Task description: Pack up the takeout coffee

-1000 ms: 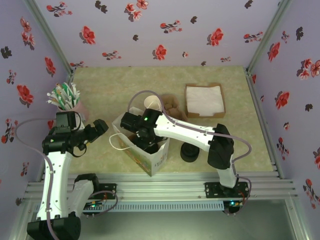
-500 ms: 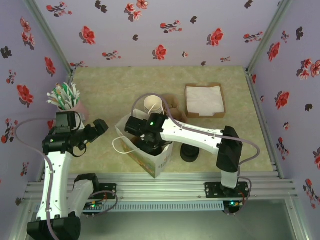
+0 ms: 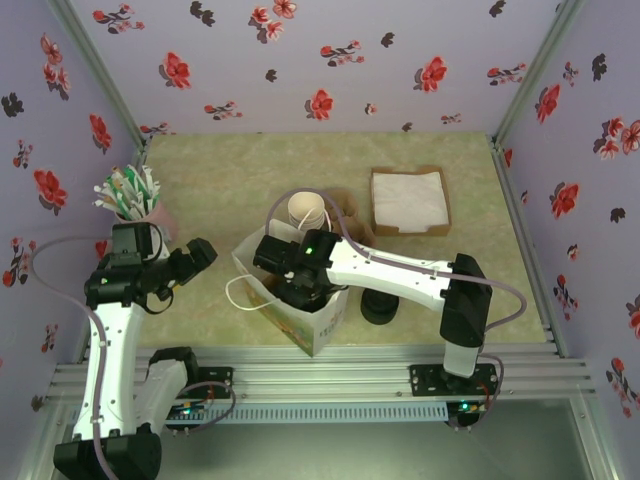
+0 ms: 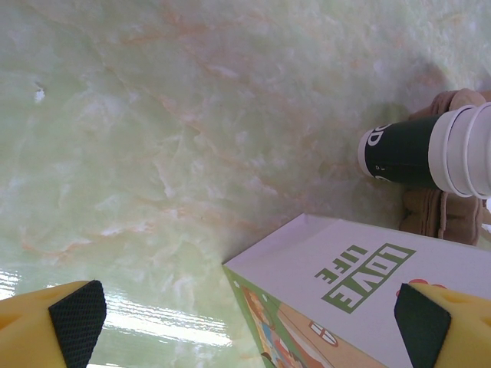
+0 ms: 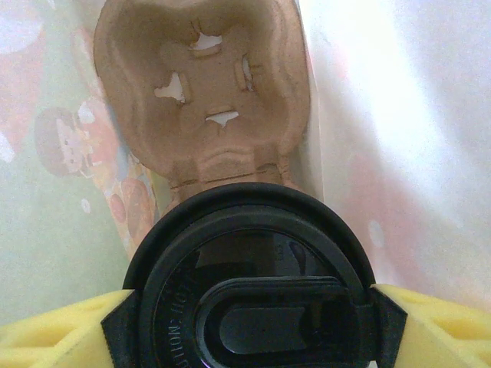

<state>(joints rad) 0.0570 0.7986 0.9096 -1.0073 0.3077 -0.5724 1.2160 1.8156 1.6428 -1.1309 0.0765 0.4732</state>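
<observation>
Brown pulp carrier [image 5: 203,92] lies below the takeout coffee [image 5: 245,253], which is clamped in the right gripper [image 5: 245,318]. The bag [image 5: 399,153] walls apparently close on both sides. The left gripper [image 4: 249,323] stands spread wide.

Glossy black plastic lid of the takeout coffee [image 5: 253,303] at 6 o'clock; rough, matt brown pulp carrier [image 5: 203,92] at 12. Smooth printed paper bag [image 4: 360,284] on a polished, marble-look worktop [image 4: 153,138].
</observation>
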